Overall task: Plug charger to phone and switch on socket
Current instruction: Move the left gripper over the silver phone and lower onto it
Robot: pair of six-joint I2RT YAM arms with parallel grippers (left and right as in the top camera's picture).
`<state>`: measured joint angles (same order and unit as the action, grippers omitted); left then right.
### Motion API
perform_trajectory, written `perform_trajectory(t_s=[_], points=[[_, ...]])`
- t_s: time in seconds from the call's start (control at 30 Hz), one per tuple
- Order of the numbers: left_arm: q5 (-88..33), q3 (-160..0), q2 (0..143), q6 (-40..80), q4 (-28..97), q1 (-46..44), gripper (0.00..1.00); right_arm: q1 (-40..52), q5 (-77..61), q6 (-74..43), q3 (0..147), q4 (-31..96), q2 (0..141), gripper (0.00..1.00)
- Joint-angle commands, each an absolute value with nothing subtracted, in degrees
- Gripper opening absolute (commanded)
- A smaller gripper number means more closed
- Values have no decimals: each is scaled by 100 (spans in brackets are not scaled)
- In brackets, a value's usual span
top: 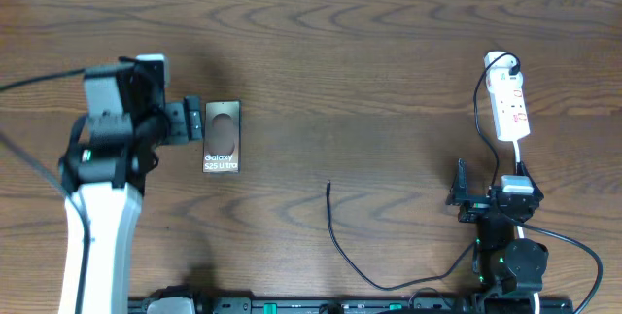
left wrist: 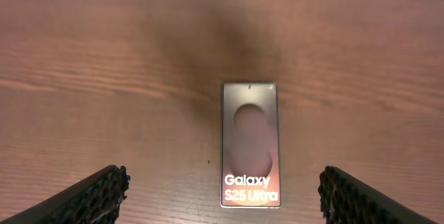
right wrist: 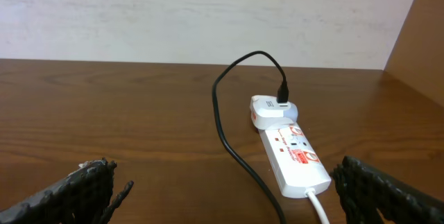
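**Fingers wide on both arms; phone not plugged yet**

Left fingers [left wrist: 97, 196] stand wide apart and hold nothing. In the wrist view the flat dark smartphone with the brownish oval and white "Galaxy S25 Ultra" text [left wrist: 250, 144] shows between them. From overhead they sit just beside its left edge; they do not touch it. Right fingers [right wrist: 388, 189] are also spread wide and empty, facing the white elongated power strip with red marks [right wrist: 295, 158].

Status, as judged:
- The long thin black charger cable [right wrist: 229, 144] is seated in a white adapter [right wrist: 270, 109] at the strip's far end.
- Its free connector tip lies bare on the brown wooden bench [top: 389, 52], between phone and right arm, well apart from both.
- Phone end is not plugged.
- Left to do: pick up the tip, bring it to the phone, seat it, press the switch.

Not resolved:
- Switch position on the strip is too small to read.
- The phone's port is not visible in any view.
- The cable's run near the right arm's base is partly hidden under the arm.
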<state>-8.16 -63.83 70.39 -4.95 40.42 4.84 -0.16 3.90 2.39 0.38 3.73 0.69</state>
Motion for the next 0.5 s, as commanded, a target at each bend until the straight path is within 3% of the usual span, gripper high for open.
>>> perform_trajectory(t_s=[0.0, 0.13, 0.17, 0.2, 0.23, 0.27, 0.3, 0.33, 0.47], points=[[-1162, -6501, 7540, -532, 4206, 506, 90, 36, 434, 329, 32, 392, 38, 99], [-1157, -6501, 7817, -537, 4237, 506, 90, 36, 434, 329, 32, 392, 38, 99], [-1157, -6501, 7846, -537, 4239, 506, 69, 36, 434, 329, 32, 392, 38, 99], [-1157, -6501, 7846, -537, 4237, 506, 27, 36, 434, 329, 32, 392, 38, 99], [-1155, -6501, 7843, -534, 4224, 506, 8, 36, 434, 329, 32, 392, 38, 99], [-1155, -6501, 7843, -534, 4211, 506, 14, 36, 434, 329, 32, 392, 38, 99], [-1157, -6501, 7843, -534, 4204, 506, 66, 36, 434, 329, 32, 392, 38, 99], [-1157, -6501, 7843, -534, 4219, 506, 98, 36, 434, 329, 32, 392, 38, 99], [-1424, -6501, 7850, -532, 4235, 499, 98, 36, 434, 329, 32, 392, 38, 99]])
